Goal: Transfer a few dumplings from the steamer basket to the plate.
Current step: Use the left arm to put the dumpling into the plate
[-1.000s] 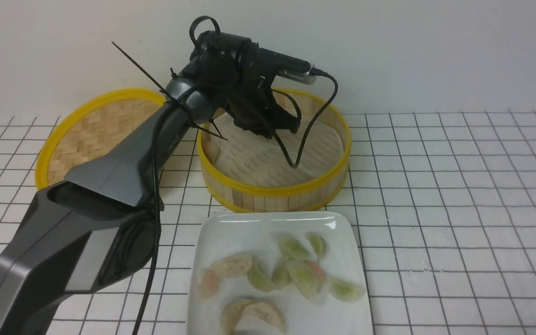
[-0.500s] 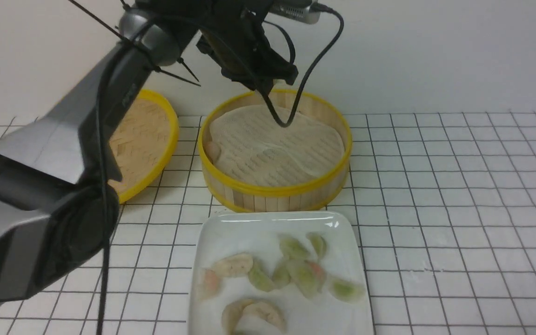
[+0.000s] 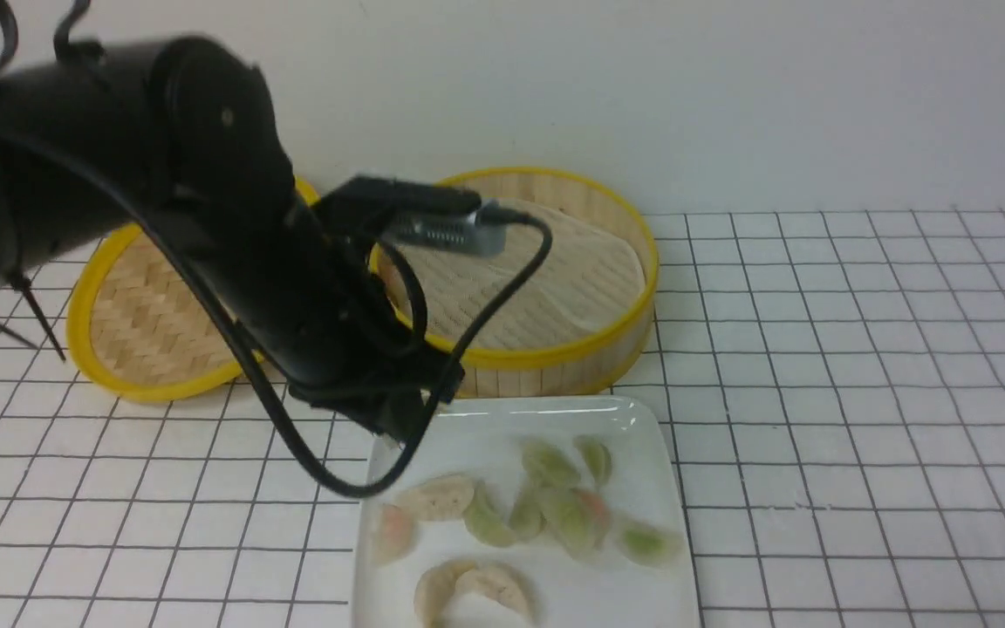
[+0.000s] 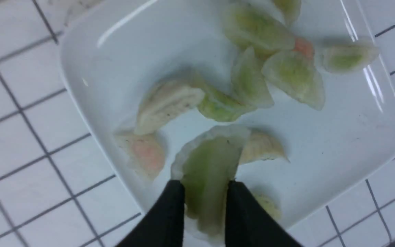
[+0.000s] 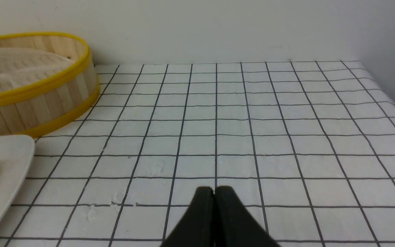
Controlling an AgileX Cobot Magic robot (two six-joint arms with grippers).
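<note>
One pale green crescent dumpling point(image 4: 207, 161) is pinched in the left gripper point(image 4: 205, 188) over the glossy white square plate point(image 3: 468, 436), lower centre, where roughly ten translucent dumplings point(image 3: 555, 515) are scattered. One slatted bamboo steamer basket point(image 3: 555, 362) is seen just above it in frame. The right gripper point(image 5: 214, 192) is pressed closed, empty.

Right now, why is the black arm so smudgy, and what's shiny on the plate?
Front view: the left arm is smeared and soft at the picture's left, and the plate shows a bright streak of reflected light on its far rim. Left wrist view: more glare streaks on the plate; the green dumpling in the left gripper looks slightly soft. Right wrist view: crisp grid lines.
</note>
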